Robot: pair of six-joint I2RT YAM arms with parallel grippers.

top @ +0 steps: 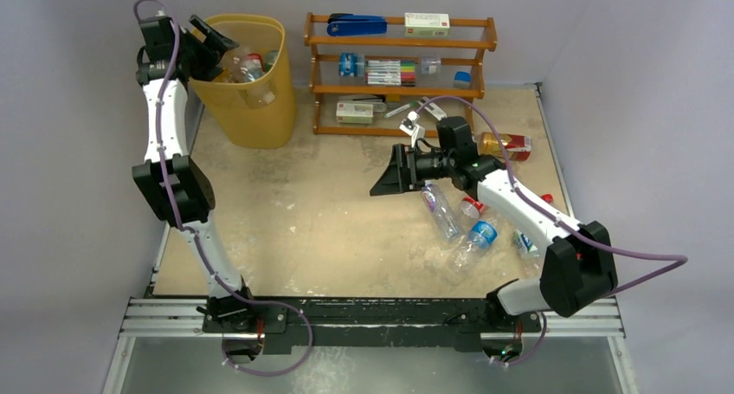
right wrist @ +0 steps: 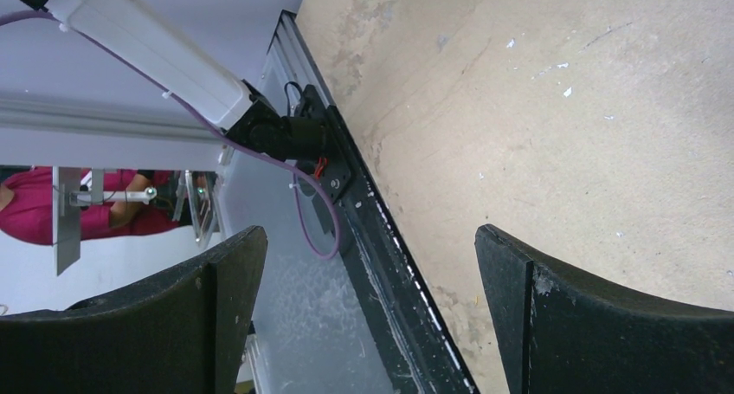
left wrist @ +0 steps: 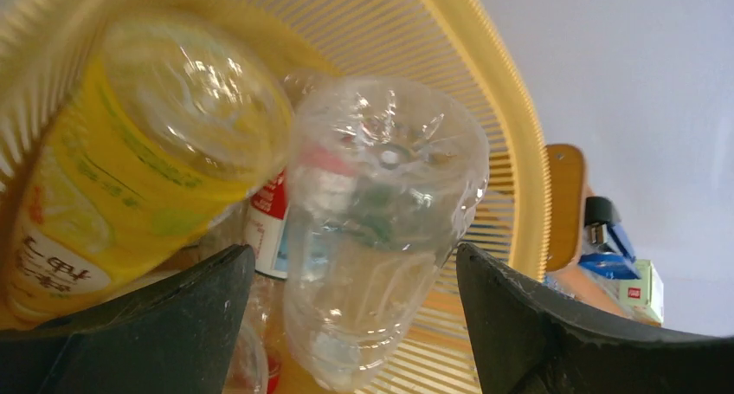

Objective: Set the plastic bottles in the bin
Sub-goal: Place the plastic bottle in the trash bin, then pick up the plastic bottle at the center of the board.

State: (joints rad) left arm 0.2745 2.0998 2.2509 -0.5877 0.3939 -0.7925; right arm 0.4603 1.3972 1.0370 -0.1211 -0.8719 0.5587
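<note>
We are working over a worn beige tabletop [top: 329,229] enclosed by plain grey walls. The left gripper [top: 216,37] is hanging over the rim of the yellow-orange bin [top: 251,108], and its fingers are standing wide apart. In the left wrist view a clear bottle [left wrist: 372,221] is lying base-first between those fingers and inside the bin wall. Neither finger appears to be touching it, so we are treating this gripper as holding nothing. A yellow-labelled bottle [left wrist: 130,160] is resting beside the clear one in the bin.

The right gripper [top: 385,171] is hovering above the middle of the table, spread wide and empty. Its wrist view is showing bare surface, the table's near edge rail and part of a robot arm between the fingers.

We are judging the task as partly complete. The loose bottles are lying behind the right gripper, on its wrist side and below it: a clear table bottle [top: 440,210], a red-capped bottle [top: 472,207] and a blue-labelled bottle [top: 480,235]. An orange bottle [top: 506,143] is lying farther back, by the foot of the wooden shelf rack [top: 398,43].

The clear table bottle is nearest the right fingers. Its long axis is running diagonally, from just behind the fingers toward the near right. The fingers are pointing away from it, so we expect the right arm, the nearer one, to need turning back and down.
</note>
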